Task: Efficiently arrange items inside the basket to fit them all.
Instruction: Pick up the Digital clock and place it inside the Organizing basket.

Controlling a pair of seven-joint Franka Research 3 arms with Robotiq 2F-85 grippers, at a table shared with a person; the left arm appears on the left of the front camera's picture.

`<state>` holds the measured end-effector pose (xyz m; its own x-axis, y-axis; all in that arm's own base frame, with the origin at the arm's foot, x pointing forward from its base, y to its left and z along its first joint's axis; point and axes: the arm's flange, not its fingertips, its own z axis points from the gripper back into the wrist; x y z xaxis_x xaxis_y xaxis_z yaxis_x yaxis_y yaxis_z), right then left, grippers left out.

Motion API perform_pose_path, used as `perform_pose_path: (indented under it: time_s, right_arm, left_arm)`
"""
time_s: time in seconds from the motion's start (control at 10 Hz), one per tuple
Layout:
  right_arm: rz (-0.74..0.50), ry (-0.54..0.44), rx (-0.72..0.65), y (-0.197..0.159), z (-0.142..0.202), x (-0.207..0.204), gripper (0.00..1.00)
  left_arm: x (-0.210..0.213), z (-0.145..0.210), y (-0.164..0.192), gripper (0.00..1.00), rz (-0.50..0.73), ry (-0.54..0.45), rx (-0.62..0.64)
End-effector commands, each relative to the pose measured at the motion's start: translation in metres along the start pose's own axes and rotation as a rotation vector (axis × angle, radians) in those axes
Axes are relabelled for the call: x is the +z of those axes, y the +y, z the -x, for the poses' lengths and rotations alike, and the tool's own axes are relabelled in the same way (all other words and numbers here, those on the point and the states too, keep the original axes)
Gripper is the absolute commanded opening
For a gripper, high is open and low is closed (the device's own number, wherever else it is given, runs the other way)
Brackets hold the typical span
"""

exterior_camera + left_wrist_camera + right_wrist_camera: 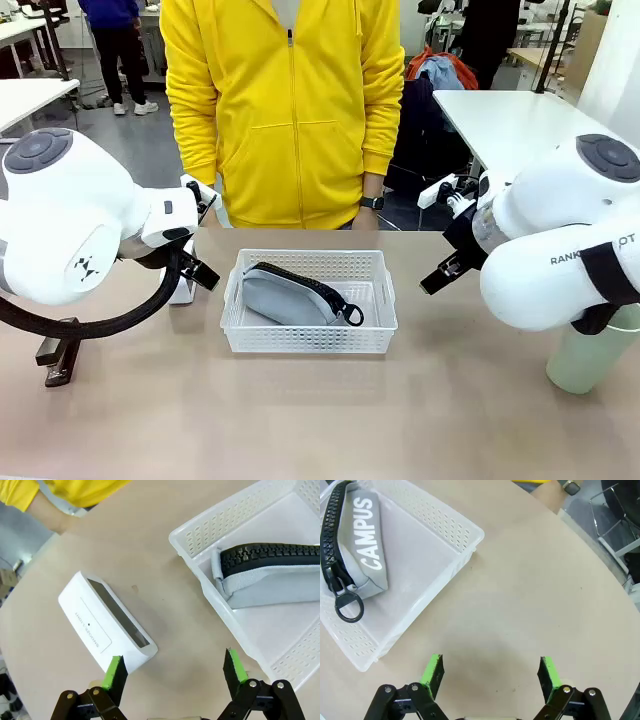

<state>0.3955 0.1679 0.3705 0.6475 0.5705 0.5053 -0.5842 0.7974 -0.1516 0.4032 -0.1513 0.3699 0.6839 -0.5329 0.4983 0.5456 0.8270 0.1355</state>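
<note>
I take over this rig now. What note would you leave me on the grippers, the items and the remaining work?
Left gripper: open, empty, over the table between the white box and the basket.
Right gripper: open, empty, over the table beside the basket.
Done: the grey pouch lies in the basket.
To do: the box, the black stapler at the left and the pale green cup at the right are outside the basket.

Glossy white arms (70,225), looped black cable (100,322), black fingers (116,677) padded green.
</note>
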Motion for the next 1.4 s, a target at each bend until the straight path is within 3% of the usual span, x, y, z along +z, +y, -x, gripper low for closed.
perform_pose_path:
  time_s: [0.0,1.3]
  right_arm:
    - [0.0,0.0,0.0,0.0,0.0,0.0,1.0]
    - [0.0,0.0,0.0,0.0,0.0,0.0,1.0]
  left_arm:
    - [0.0001,-0.0001,0.0,1.0,0.0,0.0,0.0]
    - [0.0001,-0.0001,0.0,1.0,0.0,0.0,0.0]
